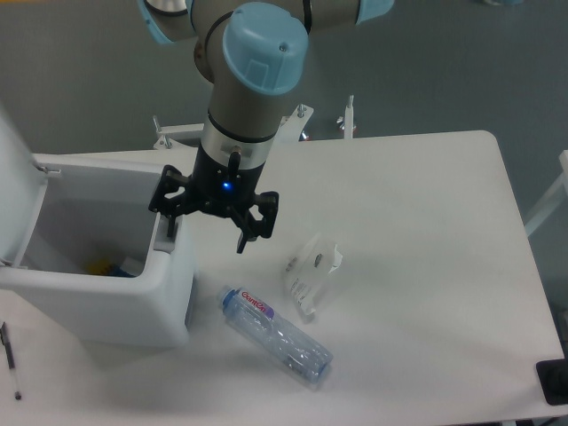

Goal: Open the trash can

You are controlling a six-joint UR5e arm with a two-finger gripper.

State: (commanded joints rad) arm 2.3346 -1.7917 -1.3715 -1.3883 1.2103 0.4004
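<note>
Below our gripper (209,222), under its near finger, sits the grey push tab (162,241) of the trash can (115,293), which spreads away to that side with its lid (18,182) swung up and standing open, the inside exposed with a few items at the bottom. Our fingers are spread apart and hold nothing. We judge the opening step done; what remains is to lift straight up off the tab without jarring the lid. On the gripper's other side, lower on the table (426,231), lie a water bottle (275,335) and a clear plastic package (312,272), well apart from us.
</note>
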